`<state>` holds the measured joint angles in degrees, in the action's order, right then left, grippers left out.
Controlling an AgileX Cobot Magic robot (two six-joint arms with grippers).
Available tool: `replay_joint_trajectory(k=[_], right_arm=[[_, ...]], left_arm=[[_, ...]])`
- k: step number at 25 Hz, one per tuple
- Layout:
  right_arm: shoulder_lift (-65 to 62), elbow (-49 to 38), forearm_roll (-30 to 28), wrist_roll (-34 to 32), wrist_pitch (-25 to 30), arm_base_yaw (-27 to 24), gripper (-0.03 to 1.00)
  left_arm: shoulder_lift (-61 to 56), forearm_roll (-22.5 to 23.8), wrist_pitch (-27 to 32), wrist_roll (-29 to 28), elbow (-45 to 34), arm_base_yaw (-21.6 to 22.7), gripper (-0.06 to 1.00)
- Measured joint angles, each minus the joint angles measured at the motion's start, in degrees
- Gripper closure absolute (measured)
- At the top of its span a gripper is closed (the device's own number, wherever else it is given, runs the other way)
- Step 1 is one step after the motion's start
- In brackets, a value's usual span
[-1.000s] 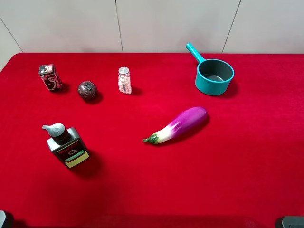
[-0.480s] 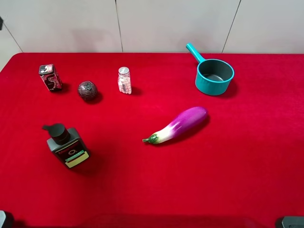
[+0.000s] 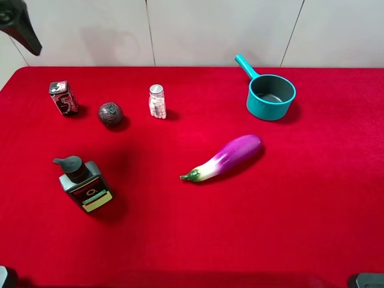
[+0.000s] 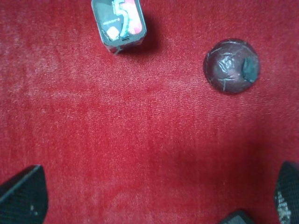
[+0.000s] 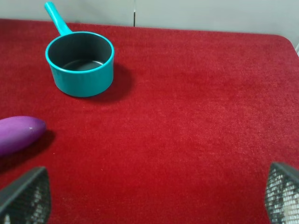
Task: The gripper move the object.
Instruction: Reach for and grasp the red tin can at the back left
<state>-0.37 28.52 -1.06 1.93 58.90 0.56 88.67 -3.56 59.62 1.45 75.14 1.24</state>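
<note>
The left gripper [image 4: 154,198] hangs wide open and empty, the tin [image 4: 119,21] standing well ahead of its fingers [image 4: 21,196], near the ball [image 4: 232,65]. The right gripper [image 5: 154,196] seems open too, though little of it shows.

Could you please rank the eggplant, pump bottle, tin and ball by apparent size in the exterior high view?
1. eggplant
2. pump bottle
3. tin and ball: they look about alike, so I would not rank them. Both also sit farther from the camera than the bottle.
</note>
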Motion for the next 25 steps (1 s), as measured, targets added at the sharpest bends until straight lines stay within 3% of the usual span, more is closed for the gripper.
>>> replay_joint_trajectory(k=[12,25], right_arm=[[0.0,0.0,0.0,0.0,0.0,0.0,0.27],[0.0,0.0,0.0,0.0,0.0,0.0,0.27]], left_arm=[[10.7,2.7,-1.6,0.4,6.9,0.0,-0.02],[19.3,3.0,-5.1,0.5,7.3,0.0,-0.02]])
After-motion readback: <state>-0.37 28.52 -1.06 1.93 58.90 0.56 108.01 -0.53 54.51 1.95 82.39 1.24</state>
